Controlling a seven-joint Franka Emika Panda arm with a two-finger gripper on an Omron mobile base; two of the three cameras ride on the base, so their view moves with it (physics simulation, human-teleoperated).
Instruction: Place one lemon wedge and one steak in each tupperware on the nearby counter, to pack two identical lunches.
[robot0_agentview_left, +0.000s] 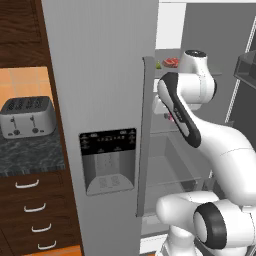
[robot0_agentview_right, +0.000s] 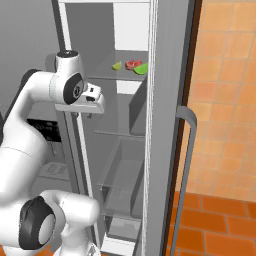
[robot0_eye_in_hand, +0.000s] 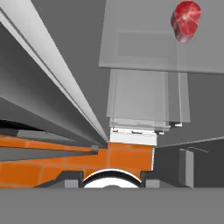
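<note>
Your steak (robot0_agentview_right: 133, 64) and lemon wedges (robot0_agentview_right: 116, 66) sit on the upper fridge shelf (robot0_agentview_right: 112, 74); whether your fingers are wide or narrow I cannot tell; reaching in, you risk clipping the fridge door (robot0_agentview_right: 165, 125).

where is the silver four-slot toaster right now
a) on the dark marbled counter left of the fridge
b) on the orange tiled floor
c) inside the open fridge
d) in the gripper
a: in the left base view the silver four-slot toaster stands on the dark marbled counter, above the brown drawers and left of the grey fridge door.
</note>
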